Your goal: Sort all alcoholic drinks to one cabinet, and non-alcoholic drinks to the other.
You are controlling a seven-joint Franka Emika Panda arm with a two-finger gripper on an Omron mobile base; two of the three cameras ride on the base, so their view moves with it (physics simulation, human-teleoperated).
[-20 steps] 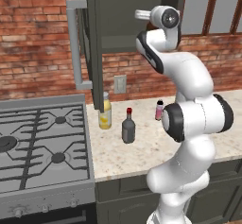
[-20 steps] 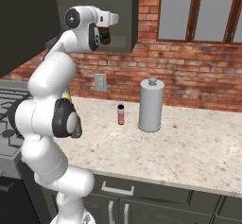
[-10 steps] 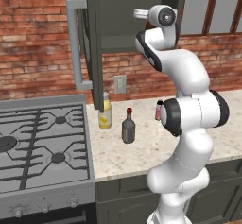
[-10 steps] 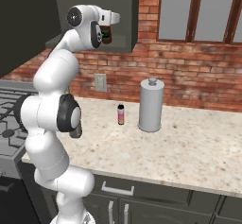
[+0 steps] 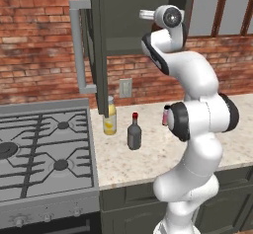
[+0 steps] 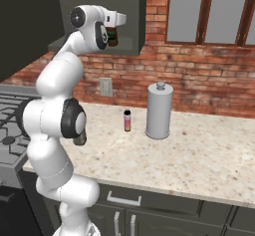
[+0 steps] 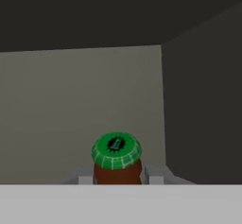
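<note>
First bottle going up, three left.
Gripper (image 6: pixel 112 34) clamps the beer bottle (image 7: pixel 116 159) inside the cabinet (image 5: pixel 133 18); the yellow bottle (image 5: pixel 109 117), grey bottle (image 5: pixel 134 132) and pink bottle (image 6: pixel 127 120) wait (at the arm's 12 o'clock).

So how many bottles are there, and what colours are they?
Brown: 1, the beer bottle held in the gripper
Yellow: 1, the tall bottle on the counter
Grey: 1, the red-capped bottle
Pink: 1, the small bottle
Total: 4
</note>
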